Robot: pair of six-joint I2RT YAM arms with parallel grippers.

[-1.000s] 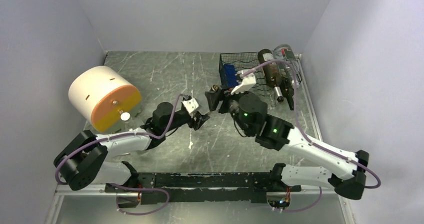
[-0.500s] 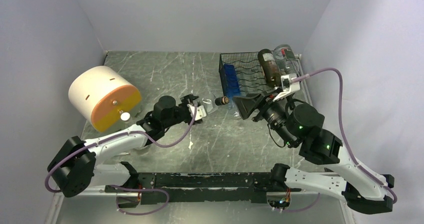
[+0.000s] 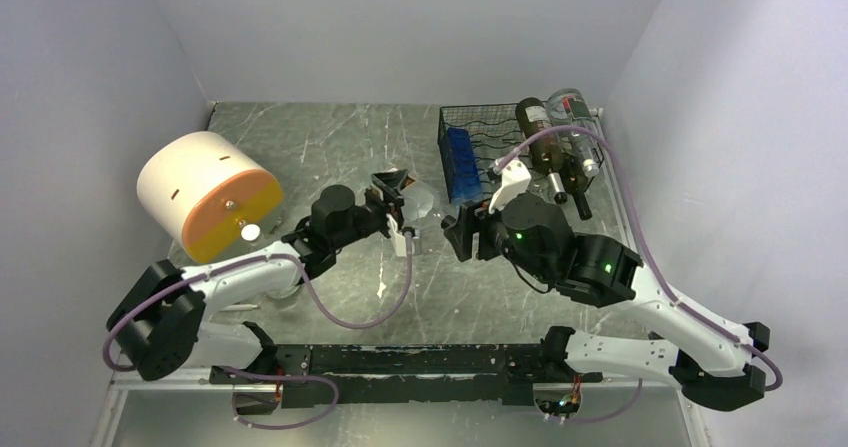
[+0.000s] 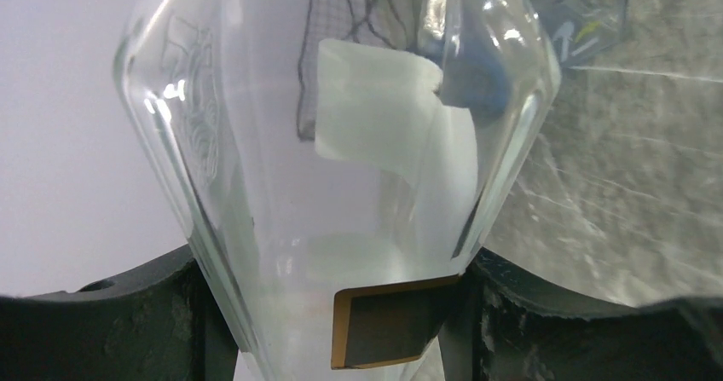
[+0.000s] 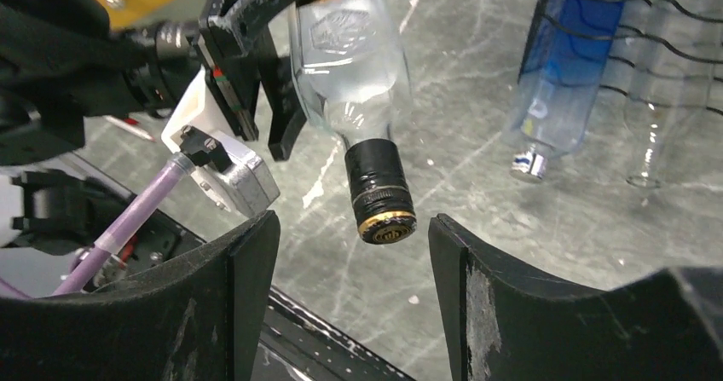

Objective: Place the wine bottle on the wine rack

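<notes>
A clear glass wine bottle [image 3: 420, 204] with a black, gold-rimmed cap [image 5: 380, 195] is held off the table by my left gripper [image 3: 393, 193], which is shut on its body [image 4: 341, 185]. The bottle fills the left wrist view, with a finger at each lower side [image 4: 111, 321]. My right gripper [image 5: 351, 238] is open, its jaws either side of the cap and just short of it, not touching; it also shows in the top view [image 3: 463, 233]. The black wire wine rack [image 3: 478, 127] stands at the back right, holding a blue bottle [image 3: 462, 162], a dark bottle [image 3: 545, 139] and a clear bottle [image 3: 573, 117].
A large white cylinder with an orange face [image 3: 205, 192] lies at the left. A small white scrap [image 3: 382, 289] lies on the table in front of the grippers. Walls close in the table on the left, back and right.
My right gripper swung out to the right, then came back with its open jaws at the bottle's cap. My left gripper lifted the bottle farther back.
</notes>
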